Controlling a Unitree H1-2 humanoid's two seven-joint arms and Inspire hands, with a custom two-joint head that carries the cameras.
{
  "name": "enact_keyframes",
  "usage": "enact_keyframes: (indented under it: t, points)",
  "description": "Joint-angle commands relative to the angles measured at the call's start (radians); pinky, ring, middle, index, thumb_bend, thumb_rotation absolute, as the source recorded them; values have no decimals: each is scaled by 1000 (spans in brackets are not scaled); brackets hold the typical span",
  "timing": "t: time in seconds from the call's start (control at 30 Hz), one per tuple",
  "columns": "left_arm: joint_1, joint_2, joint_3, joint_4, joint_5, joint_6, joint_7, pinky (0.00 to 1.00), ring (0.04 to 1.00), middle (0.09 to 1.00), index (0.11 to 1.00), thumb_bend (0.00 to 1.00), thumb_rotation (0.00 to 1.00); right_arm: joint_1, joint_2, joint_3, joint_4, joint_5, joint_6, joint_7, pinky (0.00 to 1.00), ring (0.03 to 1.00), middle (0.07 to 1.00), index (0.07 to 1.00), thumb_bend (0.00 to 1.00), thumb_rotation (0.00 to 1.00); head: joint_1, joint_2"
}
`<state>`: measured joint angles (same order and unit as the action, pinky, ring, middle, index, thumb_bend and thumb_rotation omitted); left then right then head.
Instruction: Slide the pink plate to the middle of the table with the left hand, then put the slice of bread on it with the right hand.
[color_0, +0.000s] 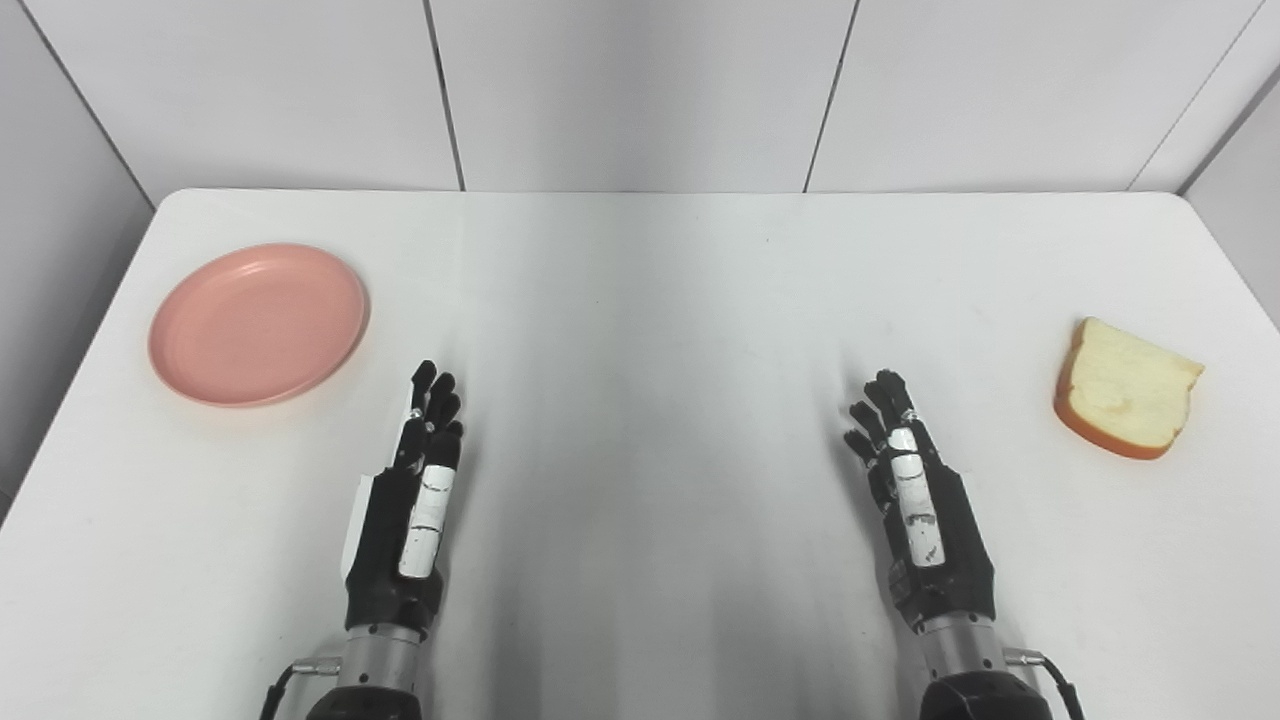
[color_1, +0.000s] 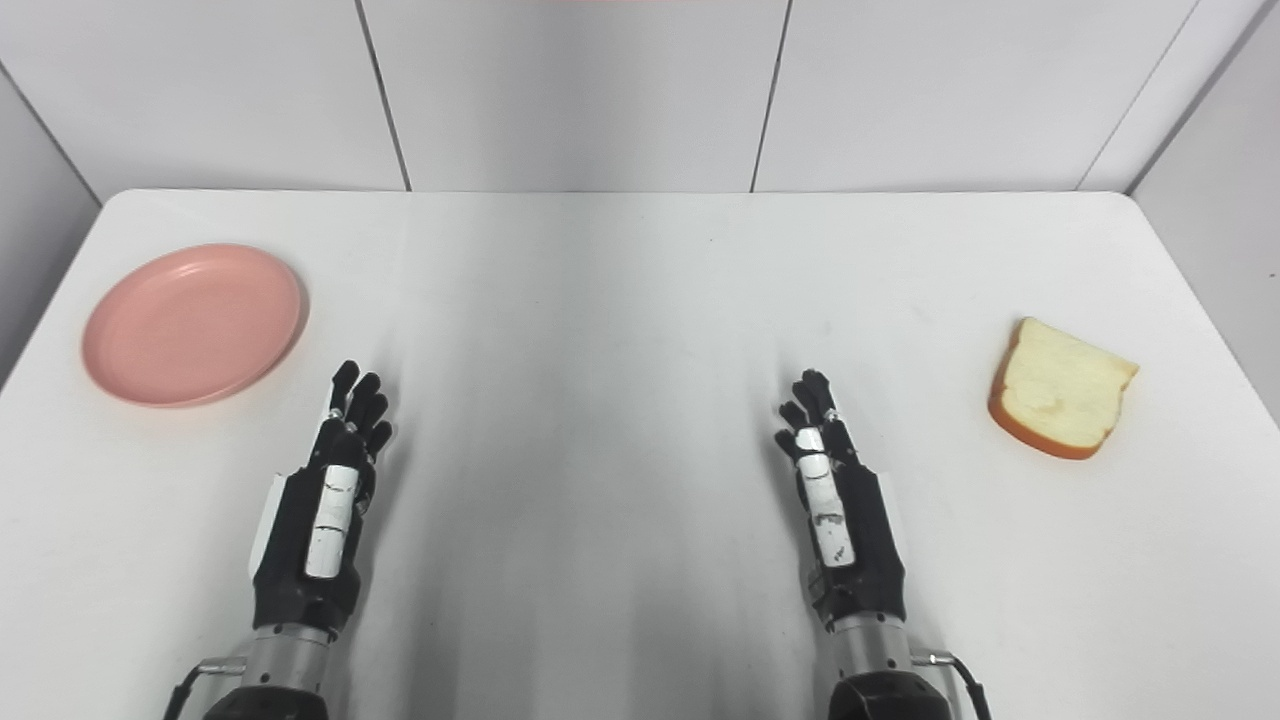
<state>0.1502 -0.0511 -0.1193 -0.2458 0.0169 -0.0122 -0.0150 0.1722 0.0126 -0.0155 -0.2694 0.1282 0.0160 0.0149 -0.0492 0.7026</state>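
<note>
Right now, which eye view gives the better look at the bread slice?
The right eye view: the bread slice lies whole, well inside the frame, with table visible beyond it. The left eye view also shows it whole, but nearer the picture's right edge.

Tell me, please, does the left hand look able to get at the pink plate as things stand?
Probably yes: the left hand is open, and only bare table separates it from the pink plate.

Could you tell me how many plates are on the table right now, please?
1. The pink plate sits empty at the table's far left, ahead of the open left hand and untouched by it. Nothing in view could hide another.
</note>
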Motion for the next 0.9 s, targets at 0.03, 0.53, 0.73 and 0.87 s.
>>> enact_keyframes:
  t: [0.03,0.53,0.73,0.87]
  points:
    - [-3,-10,-7,-47,-1,-1,-4,1000,1000,1000,1000,744,882,-3,1,2,-43,6,-25,8,940,940,957,954,836,853,4,0]
    - [8,-8,-15,-42,11,-19,0,1000,1000,1000,1000,764,880,9,-3,6,-35,13,-41,14,941,940,958,948,815,846,7,-34]
    - [11,-7,-19,-36,17,-30,1,1000,1000,1000,1000,769,894,14,-5,4,-30,20,-50,21,943,941,955,947,801,841,12,-44]
    - [12,-9,-24,-30,20,-40,3,1000,1000,1000,1000,762,898,15,-9,0,-24,25,-58,26,944,942,956,950,794,840,28,-54]
